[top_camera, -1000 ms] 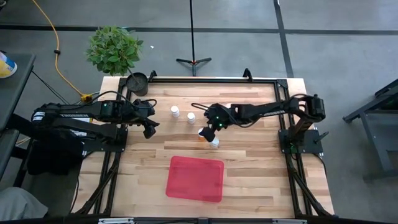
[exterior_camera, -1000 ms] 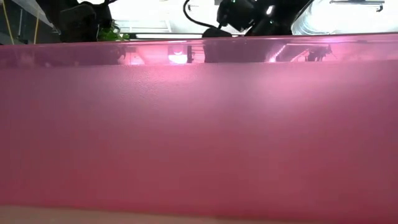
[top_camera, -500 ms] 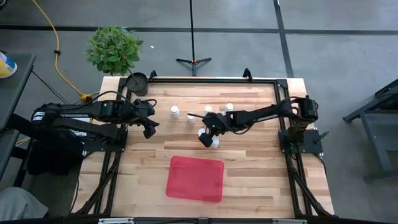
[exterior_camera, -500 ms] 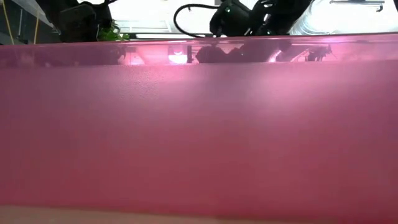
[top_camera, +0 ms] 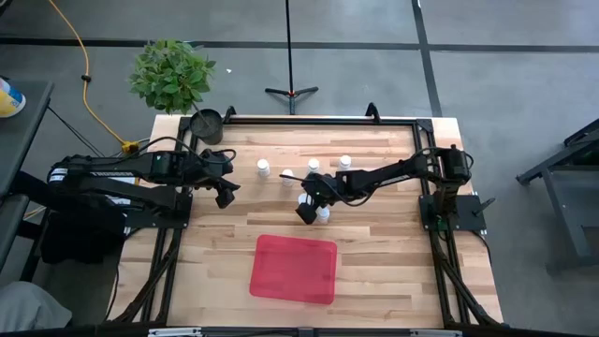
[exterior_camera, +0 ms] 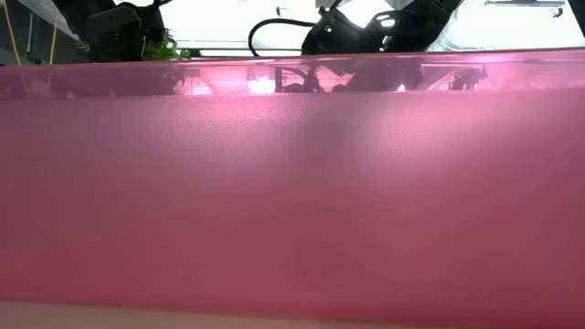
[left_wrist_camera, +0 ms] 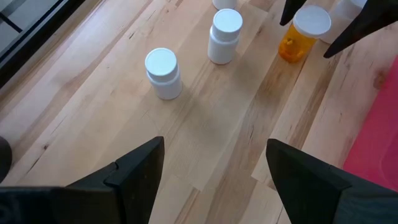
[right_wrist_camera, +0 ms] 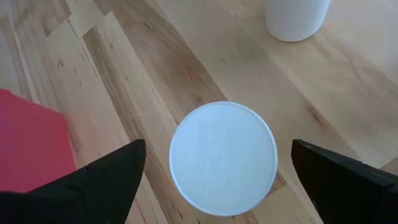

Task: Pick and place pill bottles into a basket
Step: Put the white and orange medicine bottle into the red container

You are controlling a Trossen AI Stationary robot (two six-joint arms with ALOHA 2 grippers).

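Your wooden table carries the red basket at its near middle, empty. Above the orange bottle, mid-table, your right gripper hangs with fingers spread around the cap, not clamped. Your left gripper waits agape near two white bottles.

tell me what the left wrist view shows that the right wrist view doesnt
Only the left wrist view shows the orange bottle's amber body between the right gripper's open fingers, plus two white bottles standing apart. Only the right wrist view looks straight down on that bottle's white cap, centred between the fingers, with one white bottle beyond. Both show the wooden table and the red tray's edge.
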